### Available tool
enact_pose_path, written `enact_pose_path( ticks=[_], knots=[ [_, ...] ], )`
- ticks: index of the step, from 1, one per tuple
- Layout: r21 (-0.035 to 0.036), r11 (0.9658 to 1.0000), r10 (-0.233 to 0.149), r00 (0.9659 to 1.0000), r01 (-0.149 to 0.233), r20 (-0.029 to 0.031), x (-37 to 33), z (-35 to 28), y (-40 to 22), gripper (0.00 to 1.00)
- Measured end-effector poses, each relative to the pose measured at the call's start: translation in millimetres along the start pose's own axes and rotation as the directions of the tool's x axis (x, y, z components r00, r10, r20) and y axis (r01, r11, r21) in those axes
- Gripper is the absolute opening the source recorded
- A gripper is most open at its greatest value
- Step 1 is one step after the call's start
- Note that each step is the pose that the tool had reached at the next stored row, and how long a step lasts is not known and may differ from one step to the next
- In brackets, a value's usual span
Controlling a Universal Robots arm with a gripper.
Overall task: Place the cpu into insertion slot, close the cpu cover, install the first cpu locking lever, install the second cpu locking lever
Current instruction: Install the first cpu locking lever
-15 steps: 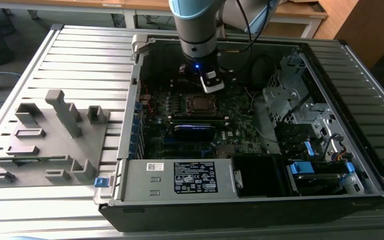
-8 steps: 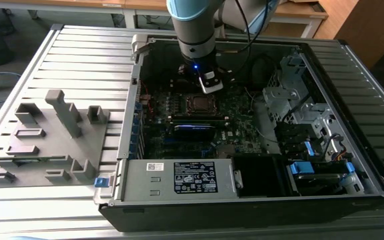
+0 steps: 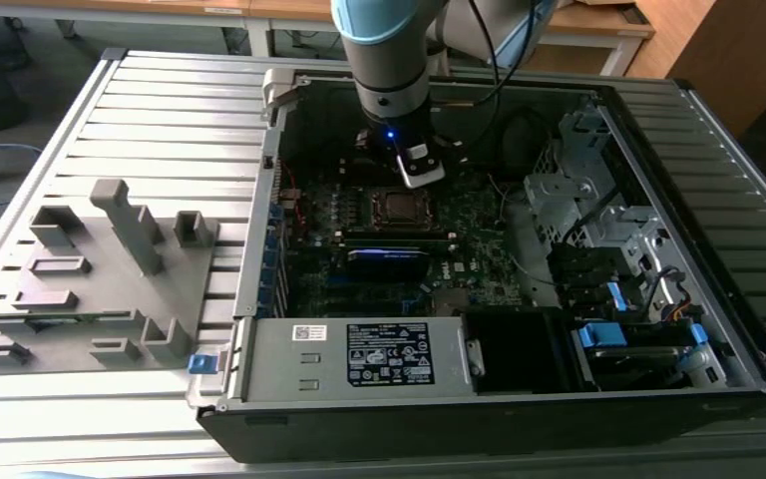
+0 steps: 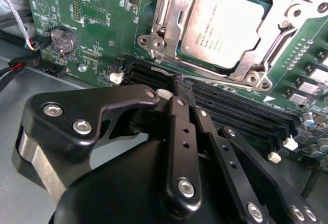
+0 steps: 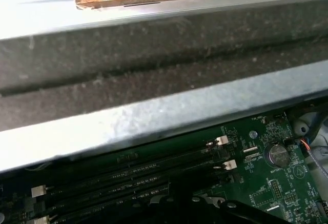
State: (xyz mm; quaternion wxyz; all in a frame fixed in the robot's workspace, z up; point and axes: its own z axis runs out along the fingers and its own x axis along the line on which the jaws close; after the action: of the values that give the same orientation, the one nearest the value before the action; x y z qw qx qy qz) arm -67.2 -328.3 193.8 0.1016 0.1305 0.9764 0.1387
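gripper (image 4: 183, 87), narrow and empty, near the print-topped cpu (image 4: 221, 26) within the cpu cover (image 4: 170, 25)

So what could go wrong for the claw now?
1. The claw hangs close over the black memory slots, so it might bump their white clips.
2. The cpu sits framed by the cpu cover; a careless push there could scrape it.
3. The wires lie nearby and might snag.

cpu (image 4: 223, 26) lies within cpu cover (image 4: 171, 26); claw (image 4: 183, 85) closed.
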Motion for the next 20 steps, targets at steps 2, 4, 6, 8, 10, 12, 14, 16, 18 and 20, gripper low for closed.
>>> enact_pose_path(
  ticks=[2, 4, 6, 8, 10, 12, 14, 16, 18, 20],
  knots=[
    [0.0011, 1.0000, 0.000, 1.0000, 0.000, 0.0003, -0.3, -0.2, -0.8, 0.11],
    [0.0032, 1.0000, -0.001, 1.0000, 0.001, 0.0010, -0.5, -0.4, -1.6, 0.11],
    [0.0046, 1.0000, -0.001, 1.0000, 0.001, 0.0018, -0.7, -0.6, -2.4, 0.11],
    [0.0057, 1.0000, -0.002, 1.0000, 0.002, 0.0026, -0.9, -0.7, -3.0, 0.11],
    [0.0069, 1.0000, -0.002, 1.0000, 0.002, 0.0036, -1.0, -0.8, -3.4, 0.11],
    [0.0073, 1.0000, -0.003, 1.0000, 0.003, 0.0048, -1.1, -0.7, -3.6, 0.11],
    [0.0078, 1.0000, -0.004, 1.0000, 0.004, 0.0062, -1.1, -0.6, -3.7, 0.11],
    [0.0076, 1.0000, -0.004, 1.0000, 0.004, 0.0079, -1.0, -0.2, -3.8, 0.11],
    [0.0069, 1.0000, -0.005, 0.9999, 0.004, 0.0102, -0.9, 0.6, -4.1, 0.11],
    [0.0064, 1.0000, -0.005, 0.9999, 0.005, 0.0126, -0.7, 1.4, -4.4, 0.11]
  ],
)
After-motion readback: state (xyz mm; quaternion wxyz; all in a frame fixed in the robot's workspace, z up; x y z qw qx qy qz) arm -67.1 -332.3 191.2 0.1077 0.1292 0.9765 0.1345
